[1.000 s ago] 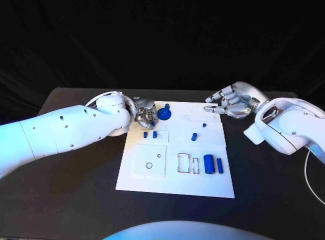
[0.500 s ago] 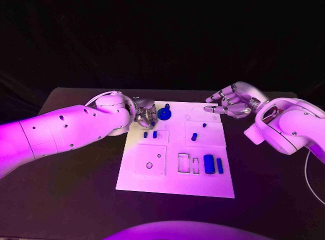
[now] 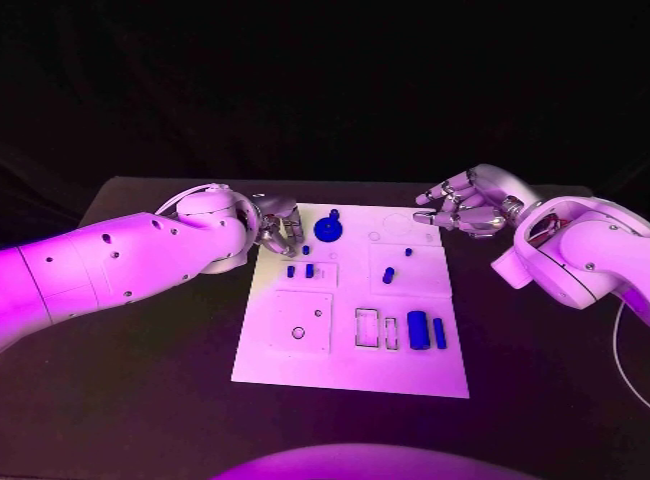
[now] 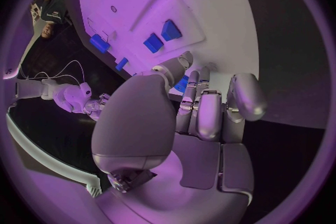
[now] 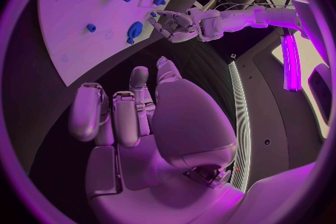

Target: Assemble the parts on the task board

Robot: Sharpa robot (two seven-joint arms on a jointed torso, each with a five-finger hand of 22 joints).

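Near the far left corner of the task board [image 3: 347,375], a blue knobbed part [image 3: 328,227] is standing upright, free of both hands. It looks small, stiff, light and probably slick; its raised stem seems the best place to pinch. Just beside it, the left hand [image 3: 278,228] is hovering, fingers loosely curled on nothing. Opposite, the right hand [image 3: 462,212] is waiting, fingers apart and empty.

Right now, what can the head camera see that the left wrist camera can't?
Head view: the whole task board, its thin long blue part in the near corner, and the blue knob standing near the left hand. Left wrist view: that hand's curled fingers from behind, holding nothing I can see. Both: the board, small blue parts, the right hand.
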